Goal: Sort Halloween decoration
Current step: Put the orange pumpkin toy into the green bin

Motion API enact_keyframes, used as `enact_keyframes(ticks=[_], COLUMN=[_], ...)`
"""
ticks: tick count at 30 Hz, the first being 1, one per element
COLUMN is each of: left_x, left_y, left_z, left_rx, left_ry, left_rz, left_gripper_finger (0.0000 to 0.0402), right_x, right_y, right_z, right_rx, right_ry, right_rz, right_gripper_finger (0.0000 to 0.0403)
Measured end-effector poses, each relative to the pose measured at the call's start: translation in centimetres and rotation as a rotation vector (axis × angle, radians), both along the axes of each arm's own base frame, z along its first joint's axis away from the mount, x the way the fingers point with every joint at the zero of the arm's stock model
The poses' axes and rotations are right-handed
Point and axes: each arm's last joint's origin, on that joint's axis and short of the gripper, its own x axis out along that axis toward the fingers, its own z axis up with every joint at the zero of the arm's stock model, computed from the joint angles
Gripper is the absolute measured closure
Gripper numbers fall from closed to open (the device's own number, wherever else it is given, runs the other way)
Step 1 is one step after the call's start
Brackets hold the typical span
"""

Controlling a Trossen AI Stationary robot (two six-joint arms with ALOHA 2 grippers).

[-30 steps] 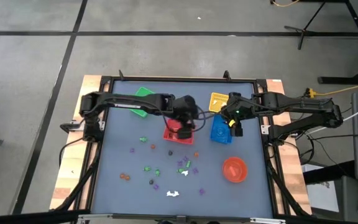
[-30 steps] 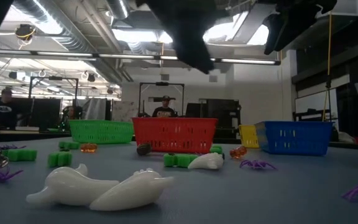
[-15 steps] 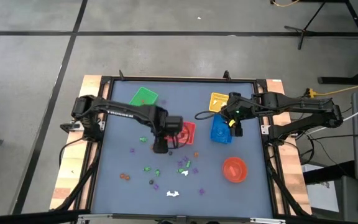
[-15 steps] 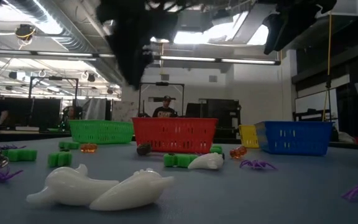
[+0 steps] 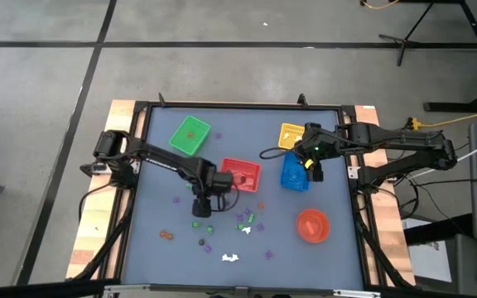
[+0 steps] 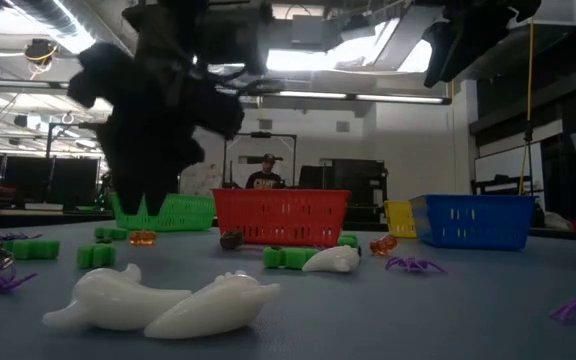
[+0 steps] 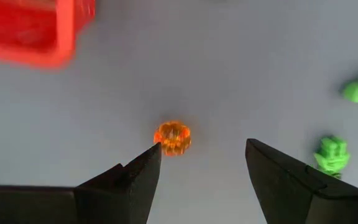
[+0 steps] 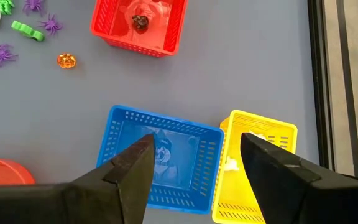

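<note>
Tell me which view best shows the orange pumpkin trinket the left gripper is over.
The left wrist view: the orange pumpkin trinket sits sharp on bare table just ahead of the open left gripper. In the high view the arm covers that spot; I can pick the trinket out in the low view but not in the right wrist view.

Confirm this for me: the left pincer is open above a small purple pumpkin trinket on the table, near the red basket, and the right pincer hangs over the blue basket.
One detail is wrong: the colour. The left wrist view shows the left pincer open above an orange pumpkin trinket, not a purple one. The rest holds: the red basket is nearby, and the right pincer hangs over the blue basket.
</note>
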Motion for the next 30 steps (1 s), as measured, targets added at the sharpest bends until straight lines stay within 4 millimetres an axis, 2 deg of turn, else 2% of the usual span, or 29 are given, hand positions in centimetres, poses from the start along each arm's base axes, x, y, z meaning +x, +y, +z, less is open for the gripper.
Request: enact_keyframes(ticks=[6,23,30], left_x=[-0.8,-0.4,-1.3], left_y=[0.2,0.3,0.4], left_z=[-1.5,-1.8,-3.0], left_rx=[0.036,0.083,0.082], left_ry=[0.009,-0.041,-0.018], left_rz=[0.045,0.048,0.057], left_gripper_finger=[0.0184,0.0184,0.0184], right_x=[0.0,0.0,0.0], right_y=[0.0,0.0,0.0], right_z=[0.0,0.0,0.0], right_rx=[0.000,0.000,0.000], right_ry=[0.000,0.000,0.000], right_rz=[0.000,0.000,0.000], right_gripper_finger=[0.0166,0.0166,0.0166])
